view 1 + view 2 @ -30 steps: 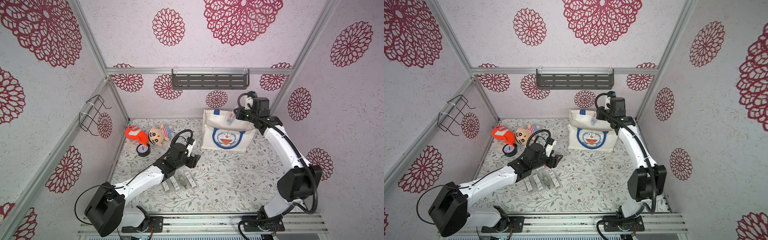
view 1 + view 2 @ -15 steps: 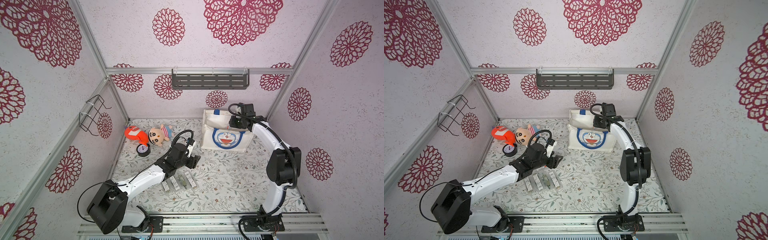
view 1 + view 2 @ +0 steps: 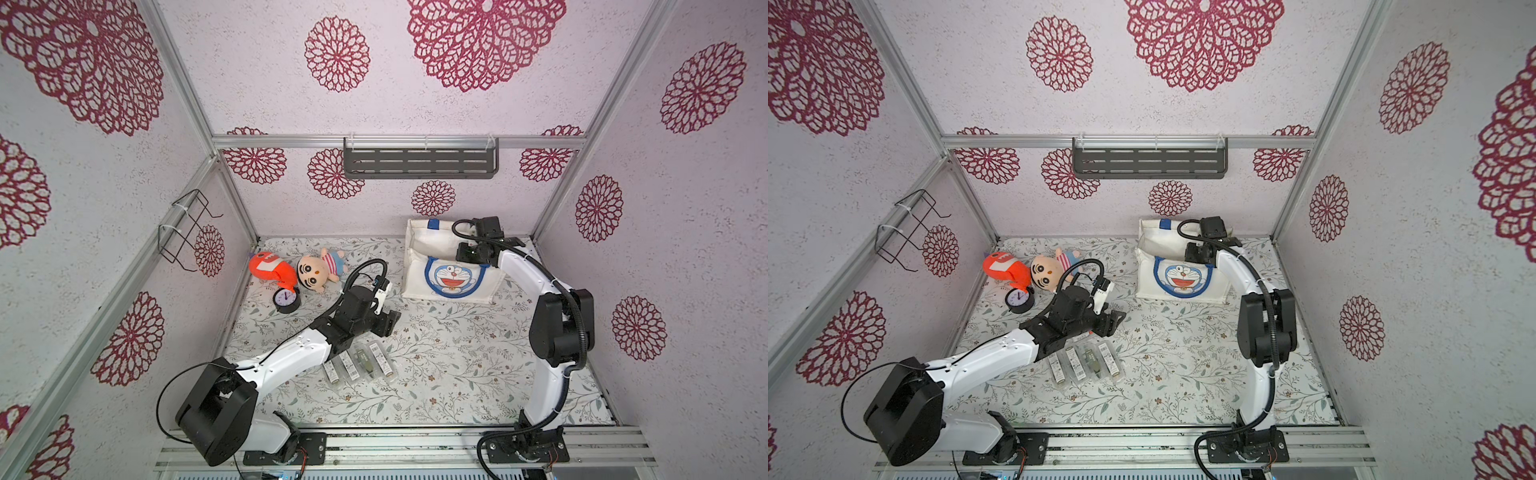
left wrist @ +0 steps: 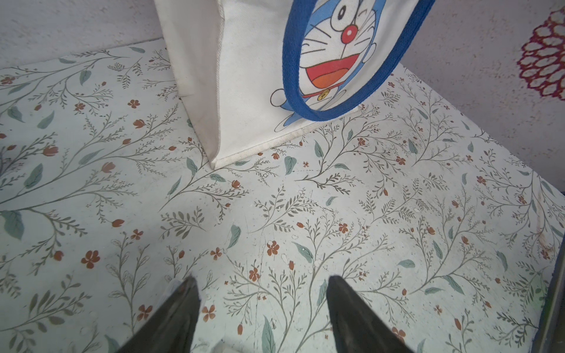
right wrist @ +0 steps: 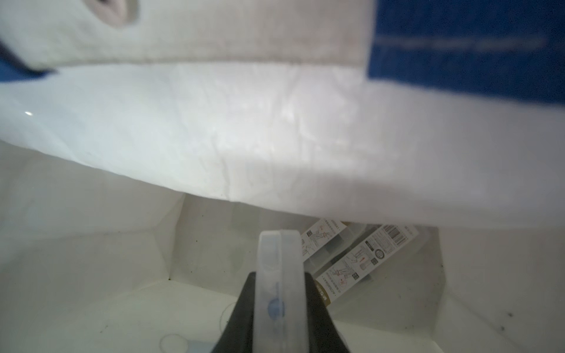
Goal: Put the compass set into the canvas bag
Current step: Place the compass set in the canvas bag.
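The right jaws, inside the canvas bag (image 3: pixel 417 270) right of centre in a top view, are clenched on a clear compass set (image 5: pixel 279 266), held edge-on above two packs (image 5: pixel 367 259) on the bag's floor. It would be best to lower it past the sagging wall before letting go. The left jaws hang released and empty over the bench (image 4: pixel 275 214). Both top views hide the grip, and the case's contents are blurred.

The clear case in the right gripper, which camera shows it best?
Right wrist view: the clear case sits clamped in the right gripper, inside the canvas bag. Both top views hide it behind the arm; left wrist shows the bag's outside.
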{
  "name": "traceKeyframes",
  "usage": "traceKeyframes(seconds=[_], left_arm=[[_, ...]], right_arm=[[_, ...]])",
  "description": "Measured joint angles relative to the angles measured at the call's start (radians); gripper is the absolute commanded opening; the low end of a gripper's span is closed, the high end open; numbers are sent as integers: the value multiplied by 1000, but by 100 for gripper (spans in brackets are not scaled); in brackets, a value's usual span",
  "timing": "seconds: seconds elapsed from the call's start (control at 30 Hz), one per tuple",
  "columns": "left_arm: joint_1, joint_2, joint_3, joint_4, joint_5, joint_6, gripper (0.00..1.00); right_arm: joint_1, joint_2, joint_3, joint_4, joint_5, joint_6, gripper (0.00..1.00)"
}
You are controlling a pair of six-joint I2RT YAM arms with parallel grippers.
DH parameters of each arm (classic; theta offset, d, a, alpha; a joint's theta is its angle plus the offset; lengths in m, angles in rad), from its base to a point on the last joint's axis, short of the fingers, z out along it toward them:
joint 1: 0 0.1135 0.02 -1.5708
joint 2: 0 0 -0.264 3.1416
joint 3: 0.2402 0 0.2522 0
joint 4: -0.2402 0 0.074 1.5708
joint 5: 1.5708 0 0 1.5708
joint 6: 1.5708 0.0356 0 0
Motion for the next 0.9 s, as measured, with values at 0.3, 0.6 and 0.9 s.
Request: traceKeyframes(seconds=[0.3,0.6,0.9], left_arm=[[15,0,-1,-11,-10,-15,71],[68,-15,-14,-68,-32,-55,71],[114,-31,-14,-218,-79,-124,72]], right_arm=[[15,13,2,-1,6,0,51],[43,-58,36,-2,34,-8,60],[62,-381,-106,120,51,-13,65]])
